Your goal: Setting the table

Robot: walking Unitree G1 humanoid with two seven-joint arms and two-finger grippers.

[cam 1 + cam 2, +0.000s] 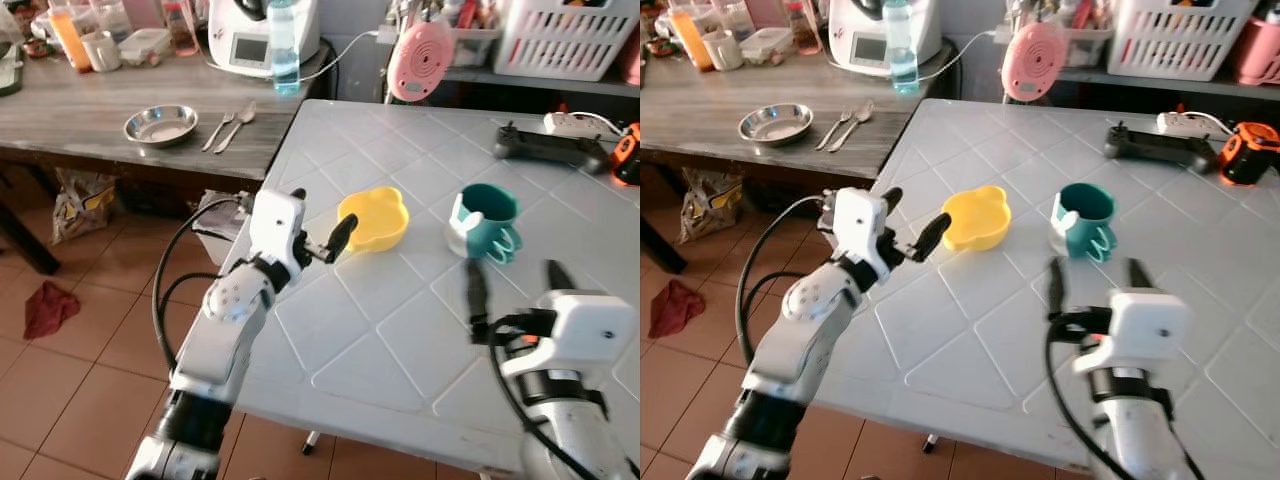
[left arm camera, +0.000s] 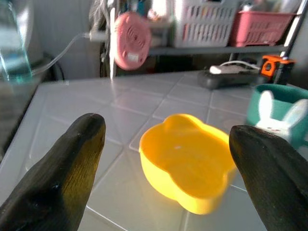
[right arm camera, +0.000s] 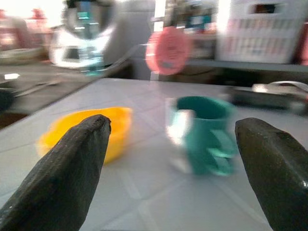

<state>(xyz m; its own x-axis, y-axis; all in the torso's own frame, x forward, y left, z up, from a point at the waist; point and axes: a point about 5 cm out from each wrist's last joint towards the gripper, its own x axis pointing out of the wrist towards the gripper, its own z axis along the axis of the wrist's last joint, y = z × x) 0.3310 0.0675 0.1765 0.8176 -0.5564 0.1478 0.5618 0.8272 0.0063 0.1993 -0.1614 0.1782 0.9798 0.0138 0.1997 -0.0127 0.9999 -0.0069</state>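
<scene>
On the white desk (image 1: 420,340) there is one yellow bowl (image 1: 375,218), one teal cup (image 1: 486,222), one black controller (image 1: 550,146), one white power strip (image 1: 580,124) and one orange tool (image 1: 628,152). The wooden desk (image 1: 90,120) carries one steel dish (image 1: 160,125), two pieces of cutlery (image 1: 230,127), one clear bottle (image 1: 284,48) and one white mug (image 1: 102,50). Two pincers show, the left pincer (image 1: 320,225) and the right pincer (image 1: 515,290), and one red cloth (image 1: 48,308) lies on the floor.

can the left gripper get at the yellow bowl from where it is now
Probably yes: the left gripper is open, right beside the yellow bowl, with only bare white table between them. The teal cup stands apart.
</scene>
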